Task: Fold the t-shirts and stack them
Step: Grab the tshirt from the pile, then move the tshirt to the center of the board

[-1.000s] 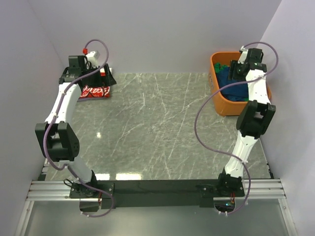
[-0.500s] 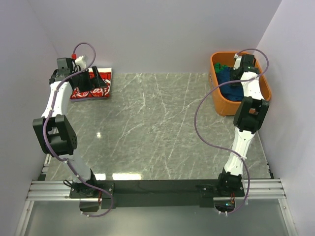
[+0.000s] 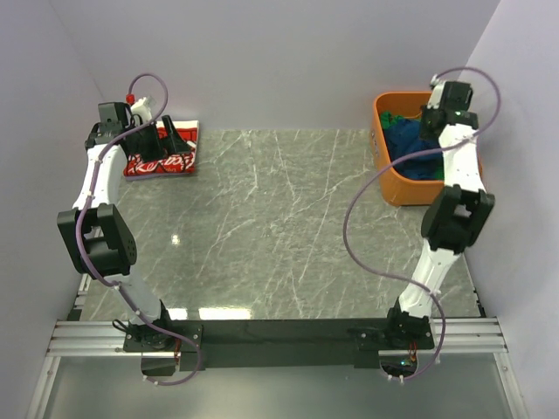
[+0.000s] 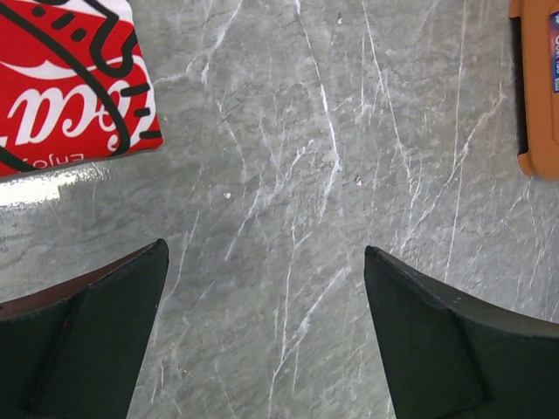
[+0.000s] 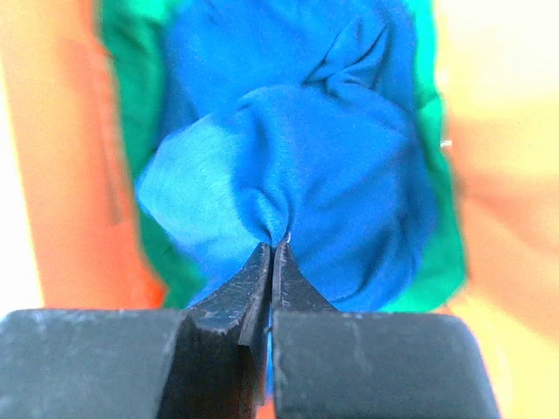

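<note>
A folded red t-shirt [image 3: 162,160] with white lettering lies at the table's far left and shows in the corner of the left wrist view [image 4: 61,78]. My left gripper [image 3: 163,137] hovers just above and beside it, open, with only bare marble between its fingers [image 4: 265,253]. A blue t-shirt [image 3: 409,142] lies crumpled on a green t-shirt [image 5: 131,113] in the orange tub. My right gripper [image 5: 273,246] is down in the tub and shut, pinching a gathered fold of the blue t-shirt [image 5: 297,148].
The orange tub [image 3: 397,188] stands at the far right against the wall, and its edge also shows in the left wrist view [image 4: 534,96]. Purple walls close in the left, back and right. The grey marble table [image 3: 279,227] lies between the arms.
The right gripper has closed on the blue t-shirt in the tub. The left arm still hovers by the red t-shirt and stays open.
</note>
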You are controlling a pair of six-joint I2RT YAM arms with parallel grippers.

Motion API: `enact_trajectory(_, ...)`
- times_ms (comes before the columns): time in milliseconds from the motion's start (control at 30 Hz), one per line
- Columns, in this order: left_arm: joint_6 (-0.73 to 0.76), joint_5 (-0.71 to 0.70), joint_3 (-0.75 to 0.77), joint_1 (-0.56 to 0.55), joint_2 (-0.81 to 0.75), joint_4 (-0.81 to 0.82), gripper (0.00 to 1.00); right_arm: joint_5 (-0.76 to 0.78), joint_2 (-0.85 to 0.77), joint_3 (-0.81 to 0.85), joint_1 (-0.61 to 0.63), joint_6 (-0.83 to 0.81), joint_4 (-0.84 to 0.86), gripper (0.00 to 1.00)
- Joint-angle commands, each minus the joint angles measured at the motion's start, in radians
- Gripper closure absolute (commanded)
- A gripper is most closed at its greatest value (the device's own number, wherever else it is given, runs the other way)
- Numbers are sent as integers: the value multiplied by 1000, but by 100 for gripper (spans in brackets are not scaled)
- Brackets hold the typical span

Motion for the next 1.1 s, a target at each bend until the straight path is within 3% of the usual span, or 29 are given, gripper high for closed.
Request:
enact_trajectory(0,-27,50,17,2,-64,60,0,-70,-253,-16,4,70,33,100)
enact_trajectory(200,-53,46,8,1,-110,71,1,-110,-448,-53,4,115,42,100)
enact_trajectory(467,-80,52,-21,2,-189,102,0,-231,-625,118,12,202,103,100)
enact_trajectory(767,-106,62,-55,2,-277,133,1,-337,-747,214,65,414,396,100)
enact_trajectory(900,-121,56,-75,1,-315,157,0,-348,-774,224,114,514,602,100)
enact_trajectory(1067,-127,49,-92,2,-357,166,1,-344,-728,315,235,558,657,100)
